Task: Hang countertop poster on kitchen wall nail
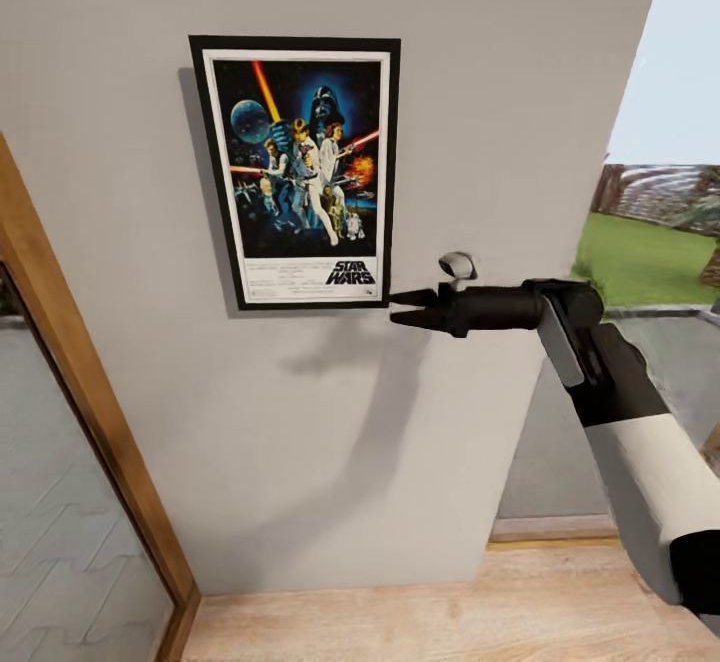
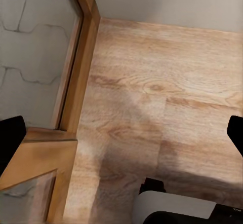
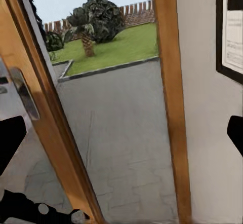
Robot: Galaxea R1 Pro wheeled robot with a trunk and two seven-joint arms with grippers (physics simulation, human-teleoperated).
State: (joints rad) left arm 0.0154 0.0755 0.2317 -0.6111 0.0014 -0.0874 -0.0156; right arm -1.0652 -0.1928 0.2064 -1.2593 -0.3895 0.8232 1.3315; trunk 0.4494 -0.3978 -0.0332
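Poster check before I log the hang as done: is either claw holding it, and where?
Neither. The poster is on the wall; the right claw sits open beside its lower corner.

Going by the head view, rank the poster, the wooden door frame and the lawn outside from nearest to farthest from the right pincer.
1. The poster: on the wall, its lower corner just off the right pincer tips.
2. The wooden door frame: at the far left of the wall.
3. The lawn: outdoors, past the wall's right edge.
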